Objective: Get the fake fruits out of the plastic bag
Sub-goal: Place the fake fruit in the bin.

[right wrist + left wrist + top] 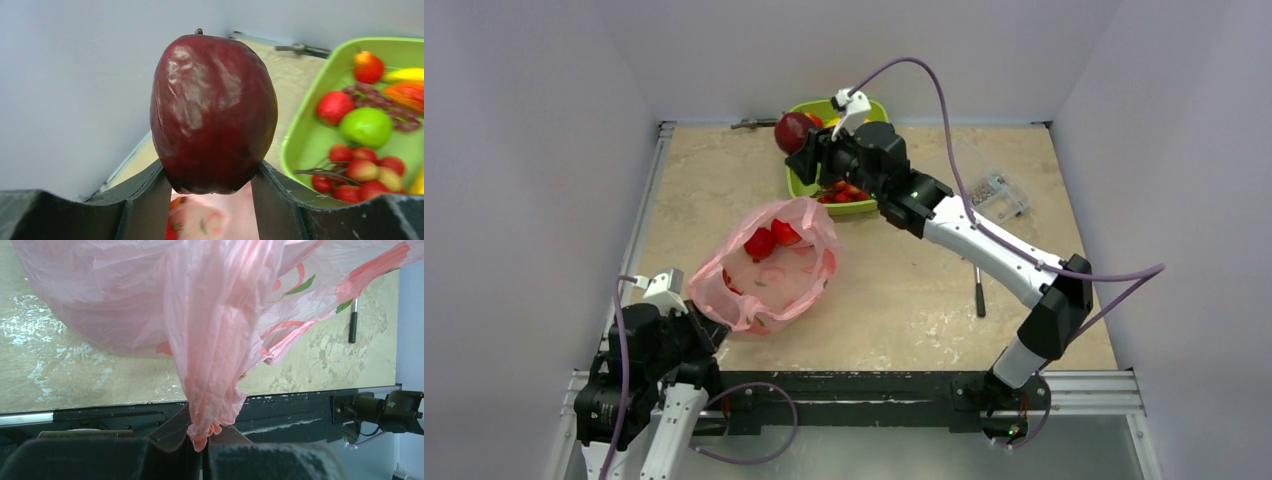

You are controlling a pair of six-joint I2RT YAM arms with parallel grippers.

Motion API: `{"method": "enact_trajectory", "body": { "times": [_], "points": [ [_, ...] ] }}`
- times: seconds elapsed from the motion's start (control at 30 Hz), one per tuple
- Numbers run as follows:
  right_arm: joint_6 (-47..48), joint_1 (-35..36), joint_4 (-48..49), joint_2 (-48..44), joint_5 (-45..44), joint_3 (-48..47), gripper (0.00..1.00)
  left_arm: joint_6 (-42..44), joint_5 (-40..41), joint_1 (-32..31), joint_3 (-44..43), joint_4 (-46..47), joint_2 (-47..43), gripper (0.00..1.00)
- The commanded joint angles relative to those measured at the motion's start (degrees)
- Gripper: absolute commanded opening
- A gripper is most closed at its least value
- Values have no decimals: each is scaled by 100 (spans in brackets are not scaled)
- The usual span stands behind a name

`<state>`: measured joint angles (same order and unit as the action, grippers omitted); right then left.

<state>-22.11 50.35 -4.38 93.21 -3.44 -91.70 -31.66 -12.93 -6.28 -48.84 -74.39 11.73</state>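
The left gripper (200, 437) is clenched on a gathered fold of the thin, crinkly, translucent pink plastic bag (200, 315) – the film is pinched between its two dark fingers and fans upward from them. In the overhead view the bag (769, 270) lies on the beige table (904, 290) just ahead of the left gripper (699, 325), its mouth open upward, with two glossy red pieces of fake fruit (759, 243) showing at the opening.

The right gripper (210, 172) grasps a large, dark red, glossy plastic apple (212, 110) between its fingers – stem up, held at the far left corner of the lime-green rectangular tray (300, 135). In that tray lie a green apple (366, 126), a bunch of small red cherries (360, 170) and other red and yellow fruits. A black-handled tool (979, 290) lies on the table to the right of the bag, well apart from it.
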Motion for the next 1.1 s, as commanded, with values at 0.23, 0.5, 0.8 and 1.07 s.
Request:
{"method": "enact_trajectory", "body": {
  "times": [0.23, 0.5, 0.8, 1.07],
  "points": [
    [59, -1399, -395, 1191, -490, -751, 0, 164, -181, 13, 26, 231, 91, 0],
    [-434, -2222, -1502, 2799, -29, -2090, 0, 105, -112, 5, 17, 192, 34, 0],
    [-392, -2454, -1543, 3345, 221, -2149, 21, 101, -187, 9, 13, 183, 40, 0],
    [-185, -2479, -1607, 3511, 326, -2168, 59, 103, -229, 9, 32, 182, 31, 0]
  ]
}}
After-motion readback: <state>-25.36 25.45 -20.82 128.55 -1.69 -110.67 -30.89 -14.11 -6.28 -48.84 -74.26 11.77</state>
